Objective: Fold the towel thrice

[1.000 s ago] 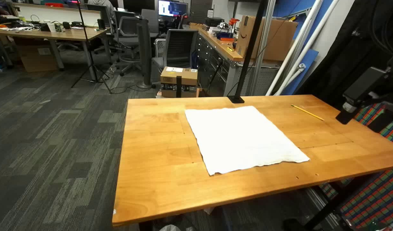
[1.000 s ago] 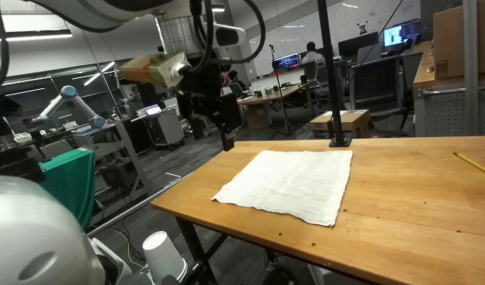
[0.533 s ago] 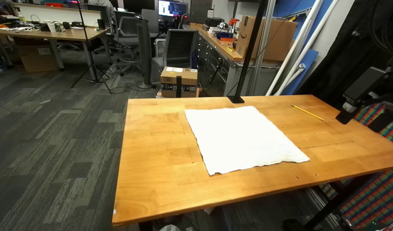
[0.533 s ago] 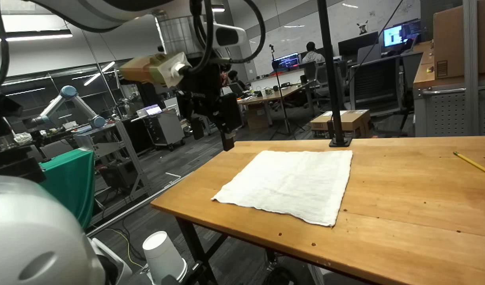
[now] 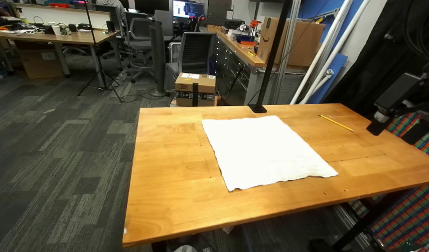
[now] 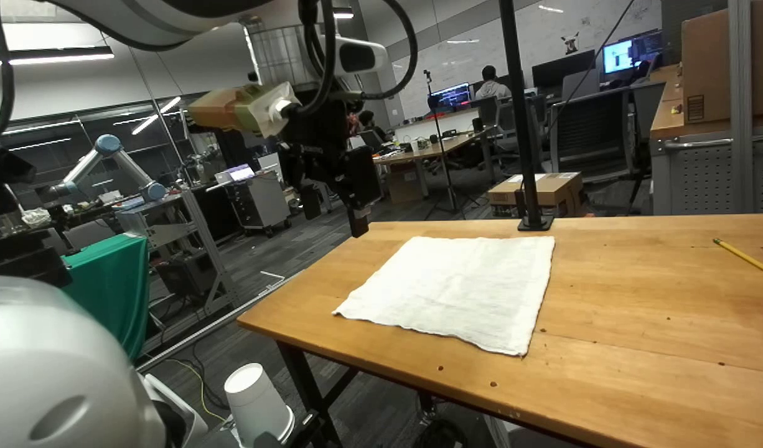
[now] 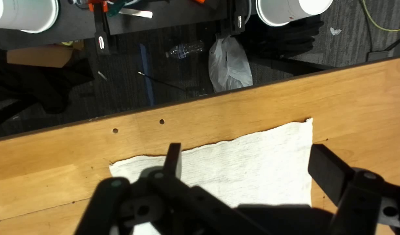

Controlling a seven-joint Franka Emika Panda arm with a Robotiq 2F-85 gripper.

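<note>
In an exterior view, the towel [image 5: 267, 150] lies flat across the middle of the frame on the wooden bench [image 5: 165, 206], its lower edge slightly wavy. A yellow pencil [image 5: 335, 122] lies apart from it toward the upper right, and a black post [image 5: 270, 63] stands near its upper edge. The end effector [image 5: 393, 134] is at the right edge, partly cut off.

In an exterior view, the end effector hangs just left of centre, off the towel's upper left, its fingers [image 6: 358, 225] apart. A green cloth [image 6: 111, 286] and a white container [image 6: 254, 398] show at lower left.

In the wrist view, the fingers enter from the bottom, spread wide, the towel visible between them. Past the bench's sloping edge, a plastic bag [image 7: 231, 67] and a bottle [image 7: 187, 49] appear at top centre.
</note>
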